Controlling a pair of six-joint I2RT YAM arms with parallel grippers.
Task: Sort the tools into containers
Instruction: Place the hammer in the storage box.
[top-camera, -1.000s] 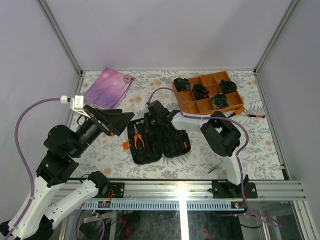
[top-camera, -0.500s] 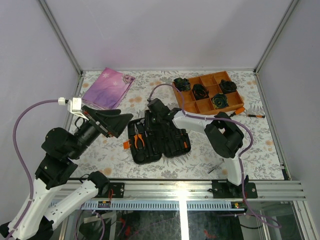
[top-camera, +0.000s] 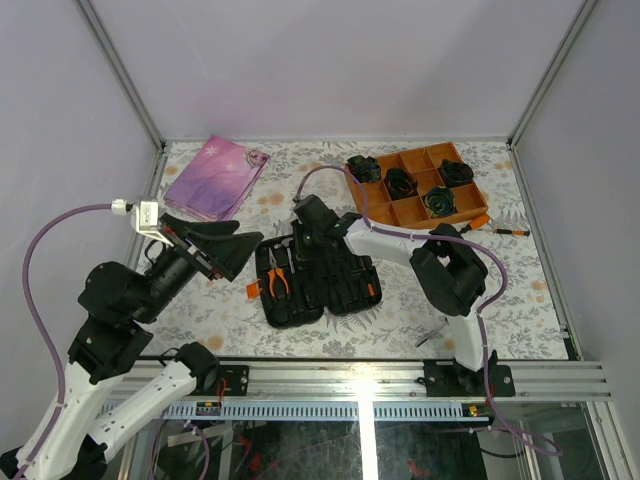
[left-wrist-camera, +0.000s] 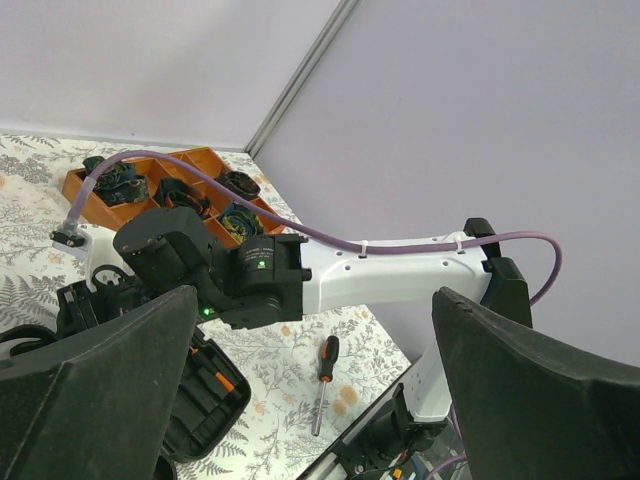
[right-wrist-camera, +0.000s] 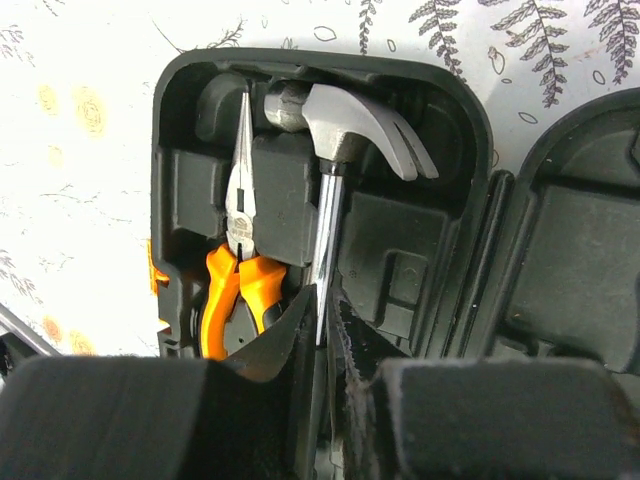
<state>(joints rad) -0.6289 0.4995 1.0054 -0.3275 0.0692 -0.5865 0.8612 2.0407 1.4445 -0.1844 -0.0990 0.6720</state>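
Left gripper (top-camera: 232, 245) is up off the table (top-camera: 520, 290) at the left, fingers spread wide, nothing between them. Its wrist view looks across at the right arm, which blocks most of the case from that side. Pink pouch (top-camera: 215, 175) lies flat at the far left, well apart from everything else. Case (top-camera: 345, 290) lies open at centre, both halves flat, orange zipper tab on its left edge. The left half holds pliers (top-camera: 277, 272) seated in their slot, orange handles toward the near edge. Just right of them is a hammer (right-wrist-camera: 345, 130), head at the far end, shaft running back toward the wrist camera. Right gripper (right-wrist-camera: 322, 310) is low over that half, jaws narrow and pinched on the hammer shaft; its fingers hide the handle end. The right arm reaches in from the right and covers part of the right half's far edge. Orange tray (top-camera: 412, 212) is far right of centre, with black bundles (top-camera: 400, 183) in several compartments. Loose tools: screwdriver (top-camera: 478, 221) touching the tray's right corner, thin driver (top-camera: 512, 232) just beyond it, small screwdriver (top-camera: 430, 336) near the right arm's base.
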